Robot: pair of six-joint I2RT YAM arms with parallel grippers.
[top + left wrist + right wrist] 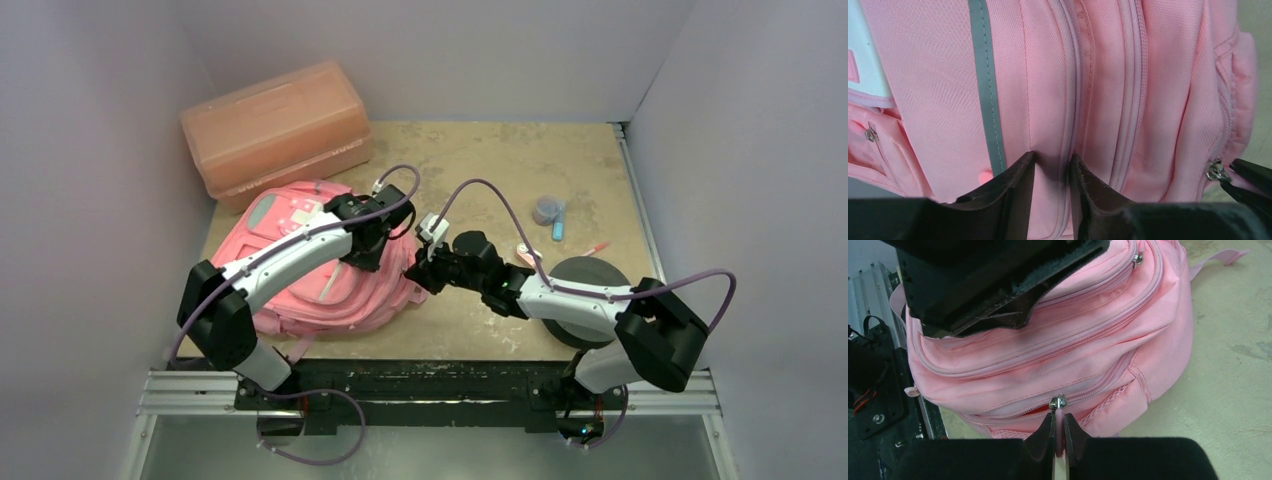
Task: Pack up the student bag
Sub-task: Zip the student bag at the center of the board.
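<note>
The right tool [1058, 421] clenches the zip pull [1058, 403] of the student bag [300, 275], apparently to open a pocket. The left tool [1053, 161] presses into the fabric with jaws parted, and whether it grips cannot be told. The next move calls for a steady pull along the zip.

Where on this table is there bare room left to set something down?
Bare table runs across the back, between the orange box and the small items on the right. A second strip lies along the near edge, between the student bag and the black disc. The left side is crowded.
</note>
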